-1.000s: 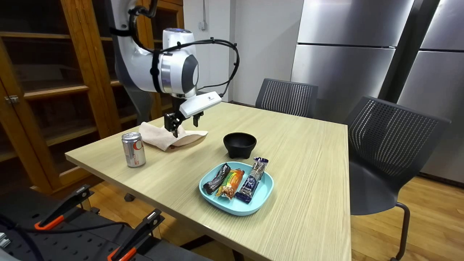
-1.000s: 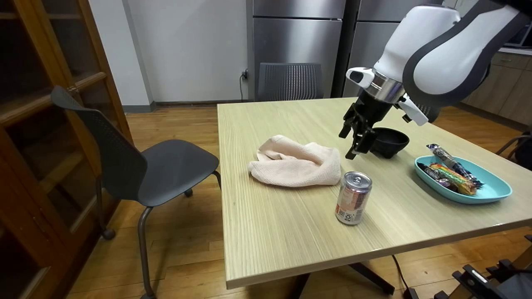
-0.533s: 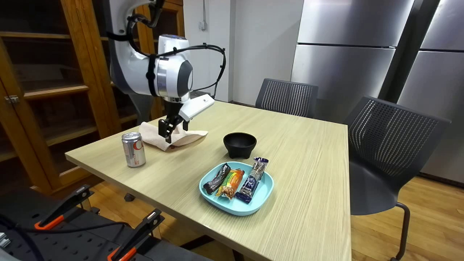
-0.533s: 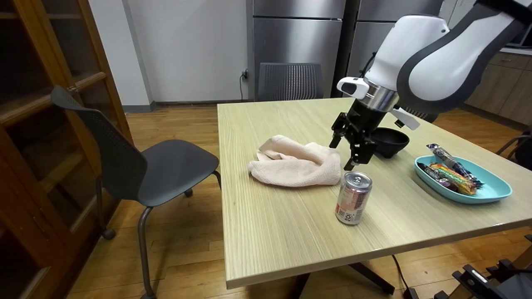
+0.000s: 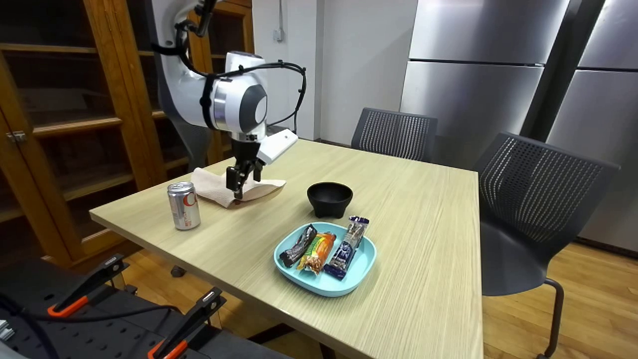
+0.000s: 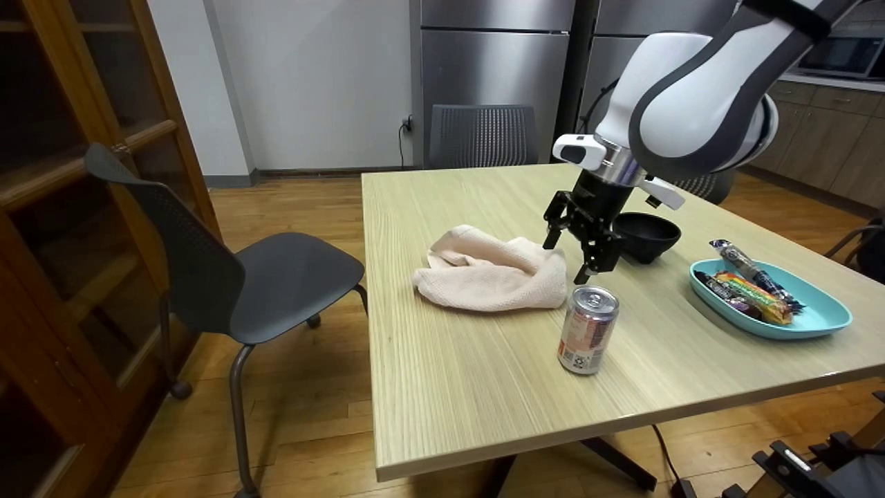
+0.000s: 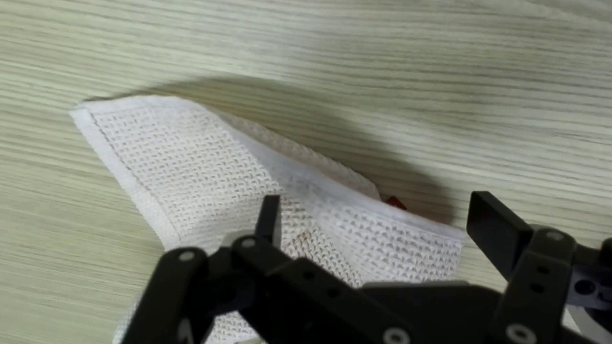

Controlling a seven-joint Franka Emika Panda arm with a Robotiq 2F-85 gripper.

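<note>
Cloth point(image 7: 177, 162) lies rumpled on the surface point(image 7: 143, 43), one end below the pincer point(image 7: 377, 217), whose empty fingers point(image 7: 495, 224) stand well apart, the raised hem point(image 7: 334, 188) slanting across the gap in the wrist view.

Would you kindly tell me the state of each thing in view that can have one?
Gripper: open, nothing gripped
Cloth: crumpled, partly folded over
Red object: only a bit showing at the cloth's edge
Can: upright; opened or not, I cannot tell
Bowl: upright
Plate: upright, bearing three bars
Bars: wrapped, lying down
Refrigerator doors: shut
</note>
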